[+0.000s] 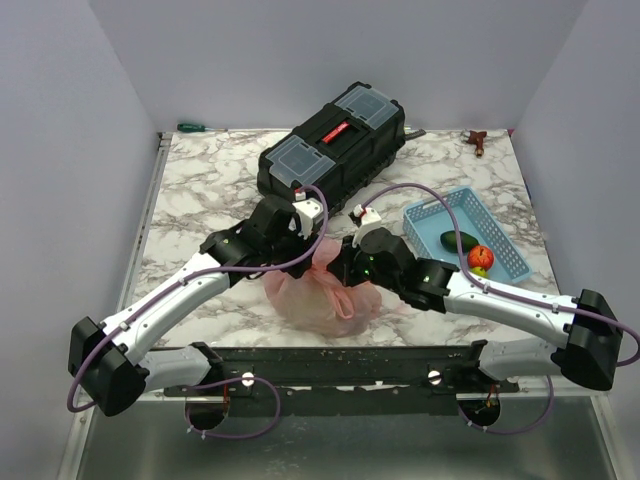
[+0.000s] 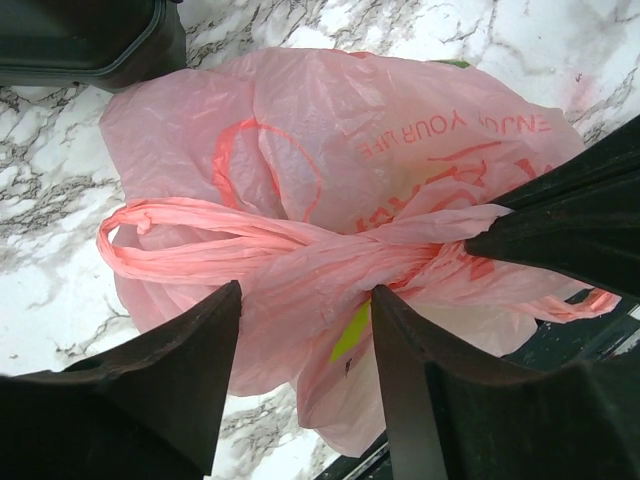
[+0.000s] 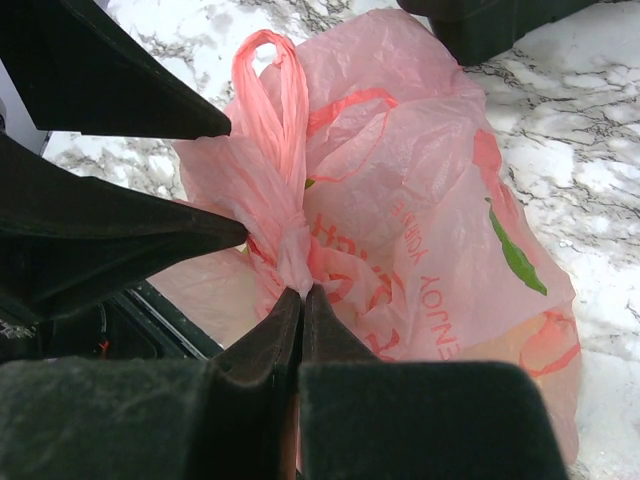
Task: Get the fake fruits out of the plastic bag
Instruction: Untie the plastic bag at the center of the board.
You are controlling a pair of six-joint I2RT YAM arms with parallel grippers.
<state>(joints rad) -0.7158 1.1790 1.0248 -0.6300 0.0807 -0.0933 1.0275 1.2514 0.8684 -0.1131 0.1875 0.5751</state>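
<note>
The pink plastic bag (image 1: 325, 300) lies on the marble table (image 1: 200, 190) between both arms, its handles twisted into a rope (image 2: 250, 235). My right gripper (image 3: 303, 291) is shut on that twisted neck of the bag (image 3: 400, 200). Over the same bunch, my left gripper (image 2: 305, 295) stands open, a finger (image 2: 190, 360) on each side of loose pink plastic (image 2: 300, 130). A yellow-green patch (image 2: 350, 335) shows between folds and a green piece at the bag's far side; the fruits inside are otherwise hidden. A green fruit (image 1: 460, 240) and a red-orange fruit (image 1: 480, 258) lie in the blue basket (image 1: 437, 212).
A black toolbox (image 1: 335, 148) stands just behind the bag, its corner close to the left gripper (image 2: 100, 40). A green-handled screwdriver (image 1: 192, 127) and a small brown object (image 1: 480, 142) lie at the far edge. Grey walls enclose the table.
</note>
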